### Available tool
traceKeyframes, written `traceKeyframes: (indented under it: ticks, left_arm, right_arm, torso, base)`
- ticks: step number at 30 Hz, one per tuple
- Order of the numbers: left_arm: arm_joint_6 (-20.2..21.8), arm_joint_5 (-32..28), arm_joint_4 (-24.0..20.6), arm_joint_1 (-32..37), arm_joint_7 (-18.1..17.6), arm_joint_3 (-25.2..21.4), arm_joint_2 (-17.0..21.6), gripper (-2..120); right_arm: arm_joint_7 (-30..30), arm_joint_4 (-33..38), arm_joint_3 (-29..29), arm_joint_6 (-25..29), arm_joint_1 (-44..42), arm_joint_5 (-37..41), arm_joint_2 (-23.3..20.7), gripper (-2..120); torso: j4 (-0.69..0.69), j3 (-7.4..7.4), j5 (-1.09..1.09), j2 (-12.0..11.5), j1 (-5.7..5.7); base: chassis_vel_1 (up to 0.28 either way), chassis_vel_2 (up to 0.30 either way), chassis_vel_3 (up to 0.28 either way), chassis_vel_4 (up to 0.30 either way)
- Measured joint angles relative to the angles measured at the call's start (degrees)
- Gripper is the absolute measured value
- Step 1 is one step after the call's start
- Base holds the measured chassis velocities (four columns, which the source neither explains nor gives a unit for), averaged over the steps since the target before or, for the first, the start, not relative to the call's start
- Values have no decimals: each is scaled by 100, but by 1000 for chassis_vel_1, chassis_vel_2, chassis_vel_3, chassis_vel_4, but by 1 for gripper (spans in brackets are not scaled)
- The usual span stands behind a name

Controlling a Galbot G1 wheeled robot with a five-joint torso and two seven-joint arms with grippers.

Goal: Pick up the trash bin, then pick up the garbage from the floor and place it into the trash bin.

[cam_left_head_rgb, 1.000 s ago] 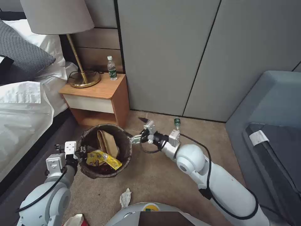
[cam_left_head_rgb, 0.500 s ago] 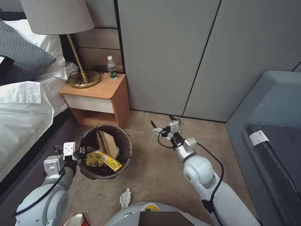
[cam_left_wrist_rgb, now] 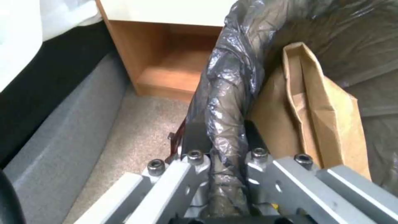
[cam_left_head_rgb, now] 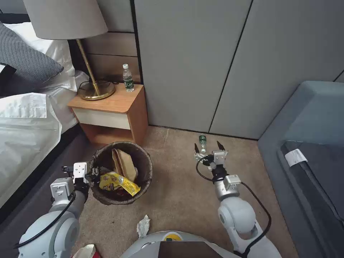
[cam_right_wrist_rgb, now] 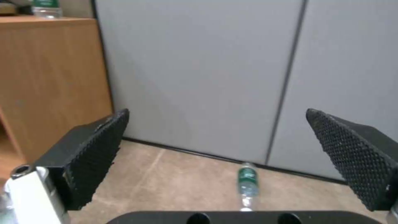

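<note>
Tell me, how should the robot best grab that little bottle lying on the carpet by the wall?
Probably around its middle, at the green label, coming down from above. The small bottle lies flat on the carpet with its length running toward the wall, so fingers closing across its narrow round body suit it. The right gripper is open but still well above it, pointing level at the wall.

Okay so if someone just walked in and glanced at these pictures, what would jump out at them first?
Probably the round trash bin lined with a wrinkled dark bag, on the carpet by the wooden nightstand, its rim clamped in the left gripper. It holds a brown paper bag and a yellow wrapper. Next, the right gripper, fingers spread wide, held high above the floor, and a small green-labelled plastic bottle lying by the grey wall panels.
</note>
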Motion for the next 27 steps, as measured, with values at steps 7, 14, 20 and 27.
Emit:
traceKeyframes:
  ticks: [7,14,20,27]
  left_arm:
    - [-2,18,-4,-8,36,3,1,3]
    - [-21,75,-10,-83,114,61,9,3]
    - [-24,68,-6,-135,150,59,40,3]
    - [-50,43,15,-153,170,48,38,3]
  right_arm:
    - [-2,129,200,149,-291,-126,180,100]
    - [36,285,469,465,-843,-304,577,100]
    - [80,309,530,475,-840,-369,730,100]
    - [82,323,508,435,-776,-430,856,100]
  torso:
    - [1,0,-1,0,0]
    - [0,0,0,0,0]
    - [1,0,0,0,0]
    - [1,1,1,0,0]
  base:
    - [0,0,0,0]
    - [0,0,0,0]
    - [0,0,0,0]
    - [0,0,0,0]
